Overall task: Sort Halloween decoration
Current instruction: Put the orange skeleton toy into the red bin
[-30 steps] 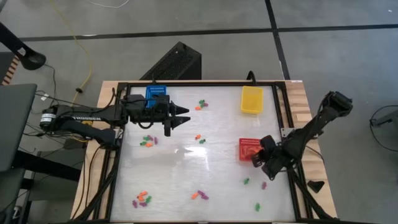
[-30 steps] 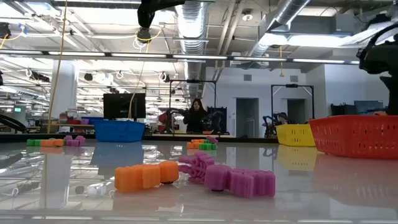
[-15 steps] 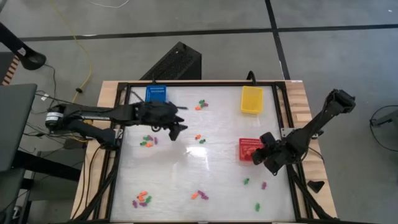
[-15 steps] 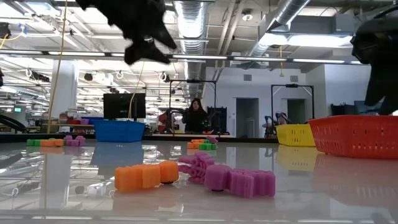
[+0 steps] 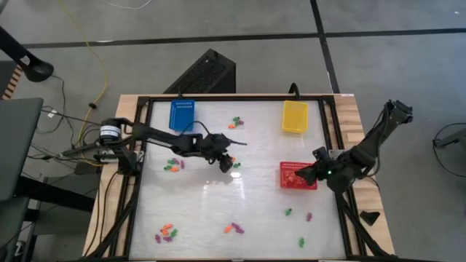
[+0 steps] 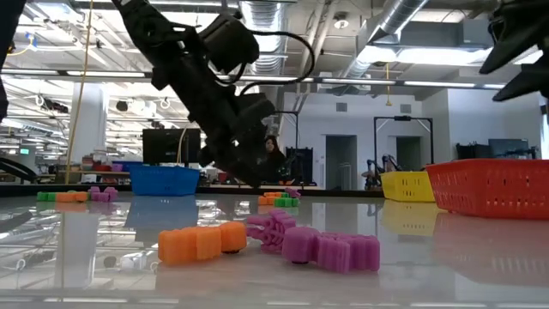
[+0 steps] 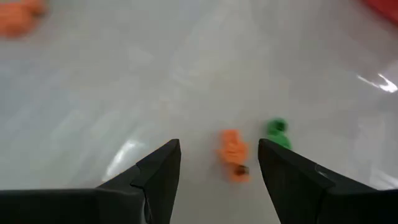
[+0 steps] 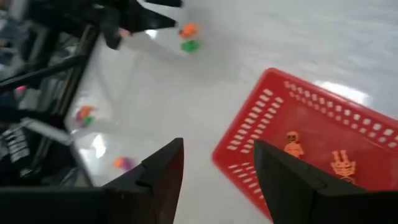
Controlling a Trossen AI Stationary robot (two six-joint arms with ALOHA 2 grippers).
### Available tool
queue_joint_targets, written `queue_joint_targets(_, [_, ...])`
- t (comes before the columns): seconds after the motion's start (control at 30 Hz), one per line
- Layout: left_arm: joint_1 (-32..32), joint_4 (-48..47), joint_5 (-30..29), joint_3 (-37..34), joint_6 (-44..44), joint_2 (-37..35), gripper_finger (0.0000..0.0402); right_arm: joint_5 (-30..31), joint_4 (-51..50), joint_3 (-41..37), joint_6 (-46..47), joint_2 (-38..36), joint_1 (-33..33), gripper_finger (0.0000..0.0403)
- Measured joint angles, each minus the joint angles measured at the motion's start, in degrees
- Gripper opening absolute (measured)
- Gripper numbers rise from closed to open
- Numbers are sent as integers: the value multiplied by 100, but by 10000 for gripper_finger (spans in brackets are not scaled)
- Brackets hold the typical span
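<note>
**Both grippers apart and empty over the glossy sorting table**

The left gripper (image 7: 217, 168), two dark matte wedge-shaped fingers, stands spread with nothing between them, just above a small knobbly orange plastic piece (image 7: 232, 149) and a rounded green plastic piece (image 7: 277, 130) beside it. Its arm reaches low and long across the shiny white table (image 5: 218, 211) from the blue perforated plastic basket (image 5: 183, 113) towards the middle, wrist dipped steeply. The right gripper (image 8: 214, 168) also has its fingers parted and empty, poised over the near rim of the red perforated plastic basket (image 8: 249, 130), which holds two orange skeleton-shaped figures (image 8: 292, 144). That arm folds back from the red basket to the table's edge. More tiny orange, green and purple decorations (image 5: 167, 233) lie scattered about the table, some close to the red basket; a yellow perforated plastic basket (image 5: 294, 116) sits beyond it.
</note>
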Motion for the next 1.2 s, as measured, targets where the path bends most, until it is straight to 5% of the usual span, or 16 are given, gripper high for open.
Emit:
queue_joint_targets(0.5, [-306,297,-648,51,-781,1110,193,529,544,0,-1005,-1054,48,221])
queue_joint_targets(0.73, [-259,288,-160,49,-1000,1137,20,908,972,0,-1742,-1341,31,221])
queue_joint_targets(1.0, [-159,466,504,-23,-1014,720,2,1167,980,0,-2135,-1354,1,221])
queue_joint_targets(1.2, [-23,2082,1241,4,-899,-120,0,1213,970,0,-2271,-1322,1,221])
